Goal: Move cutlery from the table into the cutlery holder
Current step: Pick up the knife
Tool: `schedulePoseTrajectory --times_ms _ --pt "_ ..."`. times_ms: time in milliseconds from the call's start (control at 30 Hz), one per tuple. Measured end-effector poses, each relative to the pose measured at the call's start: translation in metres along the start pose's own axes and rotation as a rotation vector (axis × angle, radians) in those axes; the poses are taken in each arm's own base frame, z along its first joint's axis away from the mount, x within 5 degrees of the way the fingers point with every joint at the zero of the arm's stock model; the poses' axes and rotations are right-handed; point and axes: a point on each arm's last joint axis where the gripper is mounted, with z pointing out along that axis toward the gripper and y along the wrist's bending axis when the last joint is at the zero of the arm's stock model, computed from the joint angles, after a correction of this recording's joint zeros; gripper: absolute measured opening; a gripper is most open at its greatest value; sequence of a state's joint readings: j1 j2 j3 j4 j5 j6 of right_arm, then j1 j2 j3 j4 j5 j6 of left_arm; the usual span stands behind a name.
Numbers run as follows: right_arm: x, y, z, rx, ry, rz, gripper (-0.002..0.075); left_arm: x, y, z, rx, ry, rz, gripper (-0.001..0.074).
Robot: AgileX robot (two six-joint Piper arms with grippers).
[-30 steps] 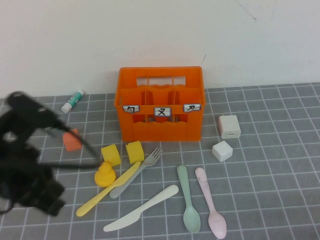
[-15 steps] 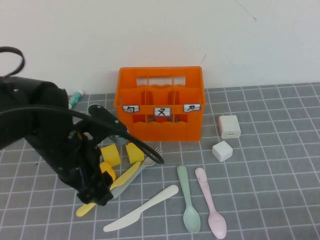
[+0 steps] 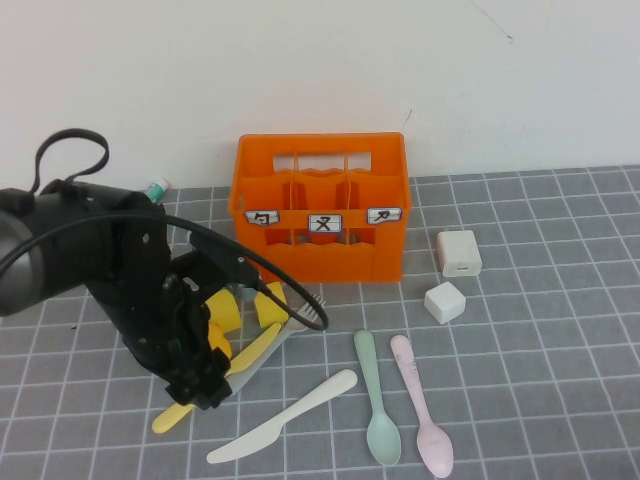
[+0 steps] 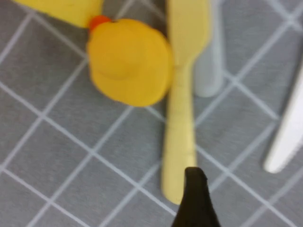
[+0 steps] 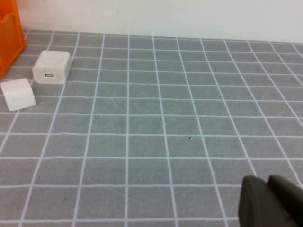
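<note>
High view: left gripper [image 3: 205,385], jaws now spread, has descended over the yellow knife [image 3: 215,378]; right gripper [image 5: 270,203], shut, idles.

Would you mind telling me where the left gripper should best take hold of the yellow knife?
Probably the bare handle end of the yellow knife, from straight above, one finger on each long side. It lies flat on the table; farther up, the duck and grey fork crowd it. The left gripper hangs open over that end; the right gripper is parked, shut.
</note>
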State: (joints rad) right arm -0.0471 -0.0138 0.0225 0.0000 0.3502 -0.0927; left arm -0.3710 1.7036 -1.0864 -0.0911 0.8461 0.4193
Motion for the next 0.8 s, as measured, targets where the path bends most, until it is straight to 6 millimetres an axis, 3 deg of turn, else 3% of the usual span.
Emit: schedulePoseTrajectory --times_ms 333,800 --pt "0.0 0.0 0.0 0.0 0.0 0.0 0.0029 0.0 0.025 0.029 -0.018 0.006 -0.063 0.0441" --pt "0.0 0.0 0.0 0.0 0.0 0.0 0.0029 -0.005 0.032 0.07 0.008 0.021 -0.106 0.0435"
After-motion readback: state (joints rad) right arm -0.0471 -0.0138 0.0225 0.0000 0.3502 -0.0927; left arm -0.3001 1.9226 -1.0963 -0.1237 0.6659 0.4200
